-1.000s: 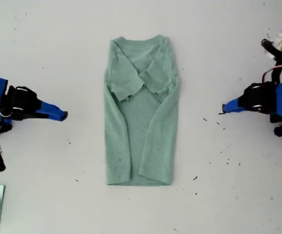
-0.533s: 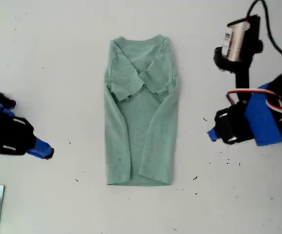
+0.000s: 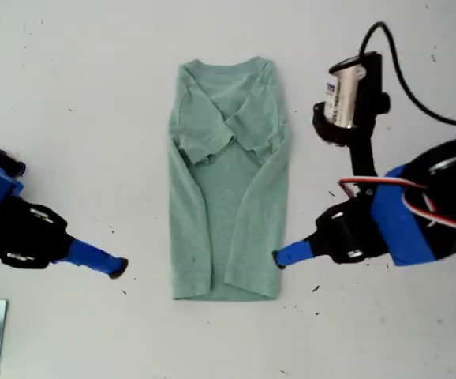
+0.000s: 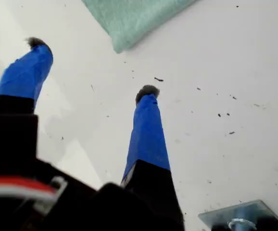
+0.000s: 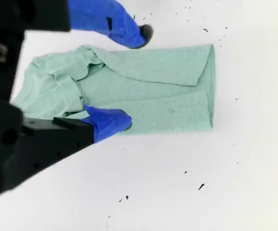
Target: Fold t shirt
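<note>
Done: shirt sides and sleeves folded inward, a narrow strip.
Left: fold hem to collar.
Grippers: first gripper and second gripper both spread, empty.

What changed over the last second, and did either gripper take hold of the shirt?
Both grippers moved in toward the hem end of the t shirt. My second gripper reached the shirt's edge on the exterior view's right, jaws open, gripping nothing. My first gripper closed in from the exterior view's left, open and short of the cloth. The shirt itself lies unchanged on the table.
</note>
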